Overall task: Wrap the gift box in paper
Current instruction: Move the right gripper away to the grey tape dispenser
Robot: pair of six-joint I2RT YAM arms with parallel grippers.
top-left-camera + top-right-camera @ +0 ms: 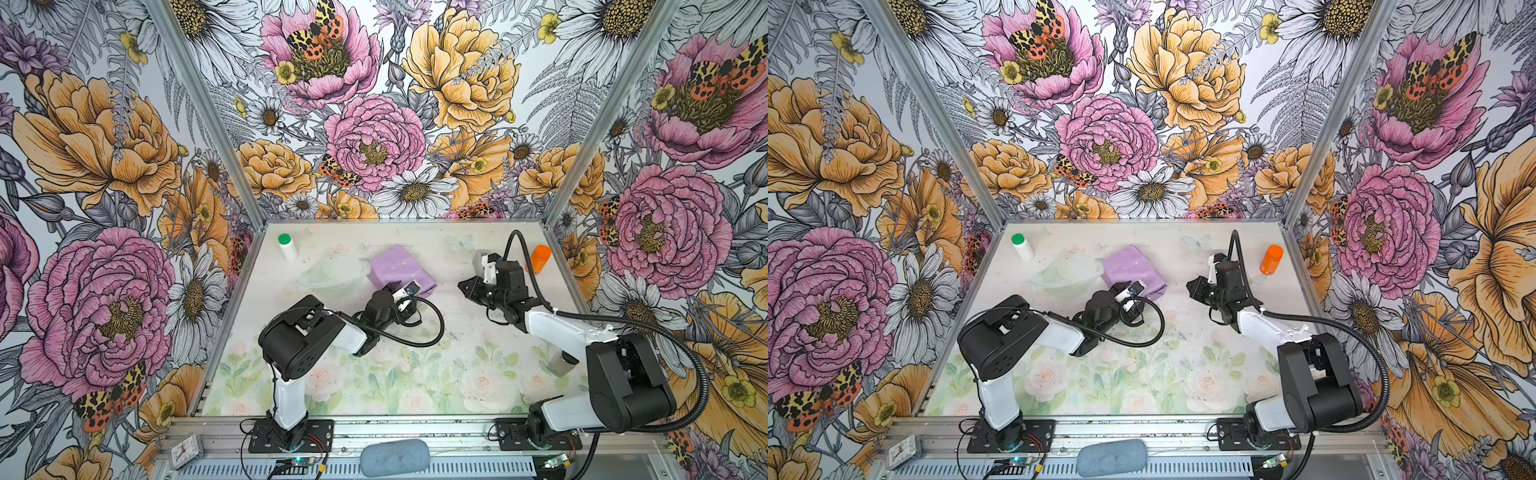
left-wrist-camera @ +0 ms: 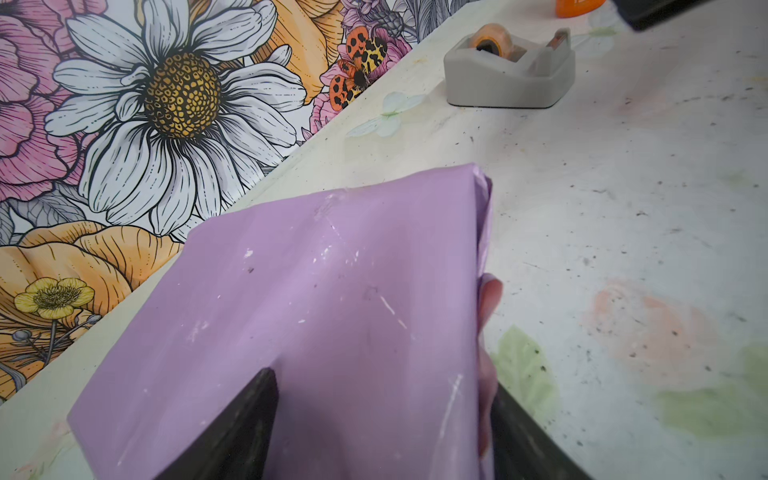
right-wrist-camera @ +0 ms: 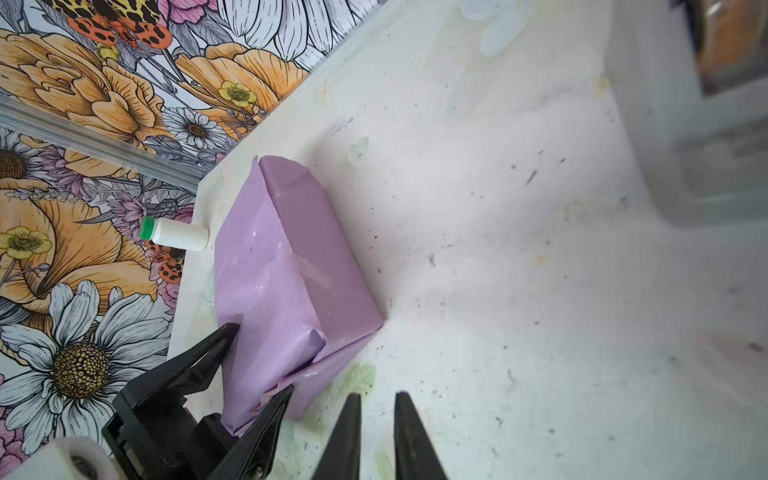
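Observation:
The gift box is hidden inside the paper (image 1: 399, 268) (image 1: 1129, 268), which is folded around it as a lilac parcel (image 3: 286, 266) at the back middle of the table. A strip of clear tape (image 3: 311, 270) lies over the seam. My left gripper (image 2: 382, 380) (image 1: 405, 291) straddles the parcel's near end, its fingers (image 2: 245, 424) pressed against the paper on both sides. My right gripper (image 3: 376, 395) (image 1: 463, 286) hovers to the right of the parcel, apart from it. A narrow gap shows between its fingertips, with nothing in it.
A grey tape dispenser (image 2: 509, 79) stands at the back right, behind my right wrist. An orange bottle (image 1: 539, 258) is by the right wall. A white bottle with a green cap (image 1: 286, 246) is at the back left. A clear plastic bowl (image 1: 332, 272) lies left of the parcel.

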